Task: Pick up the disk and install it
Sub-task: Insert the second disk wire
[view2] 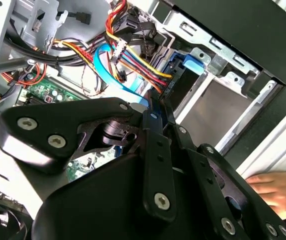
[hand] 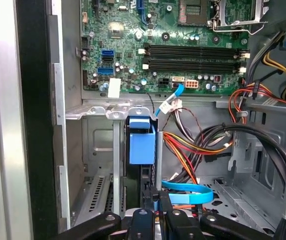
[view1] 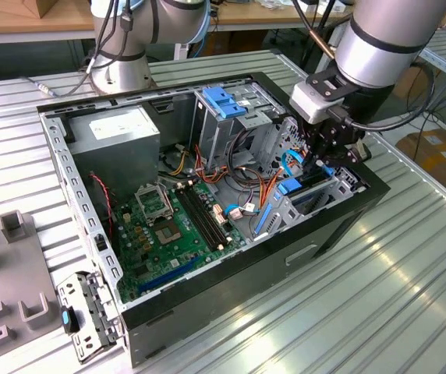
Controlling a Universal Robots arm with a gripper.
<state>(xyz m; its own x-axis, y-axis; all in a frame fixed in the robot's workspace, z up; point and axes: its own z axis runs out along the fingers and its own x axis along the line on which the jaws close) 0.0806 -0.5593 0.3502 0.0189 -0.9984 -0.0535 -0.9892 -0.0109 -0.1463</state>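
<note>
gripper (view1: 326, 165) closed on the disk (hand: 142, 145), clamped by its rear edge so the blue tab leads | disk stands edge-on in the drive cage (view1: 316, 199) slot inside the computer case (view1: 207, 308); seemingly part-inserted; cables (hand: 193, 145) just beside

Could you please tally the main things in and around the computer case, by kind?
Case: 1
Disk: 1
Grey box: 1
Gripper: 1
Hand: 1
Total: 5
</note>
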